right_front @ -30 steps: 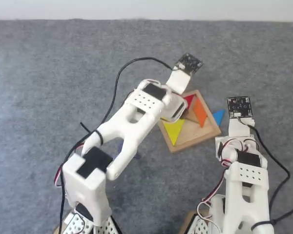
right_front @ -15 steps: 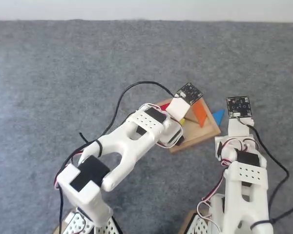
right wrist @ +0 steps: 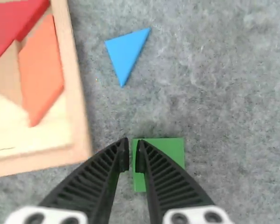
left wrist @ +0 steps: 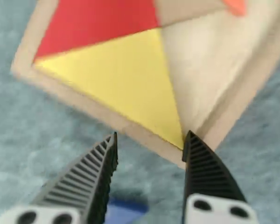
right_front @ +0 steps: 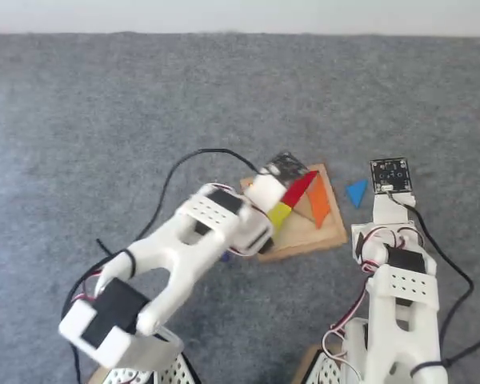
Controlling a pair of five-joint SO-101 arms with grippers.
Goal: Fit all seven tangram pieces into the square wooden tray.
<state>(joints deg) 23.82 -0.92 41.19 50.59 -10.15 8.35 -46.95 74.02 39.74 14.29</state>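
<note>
My left fingers (left wrist: 151, 137) stand partly open with nothing between them, their tips on either side of a corner of the square wooden tray (left wrist: 252, 88), just over its rim. A dark blue piece (left wrist: 123, 210) lies on the grey worktop (right_front: 104, 120) below them; I cannot tell its shape. Inside the tray, the yellow triangle (left wrist: 126, 79) points at that corner and the red triangle (left wrist: 98, 21) lies against it. My right fingers (right wrist: 132, 147) are closed to a thin slit, gripping nothing, over the edge of the green square (right wrist: 163, 154). The blue triangle (right wrist: 126, 49) lies on the worktop beyond it, just beside the tray. The orange piece (right wrist: 39, 79) sits in the tray by that rim.
</note>
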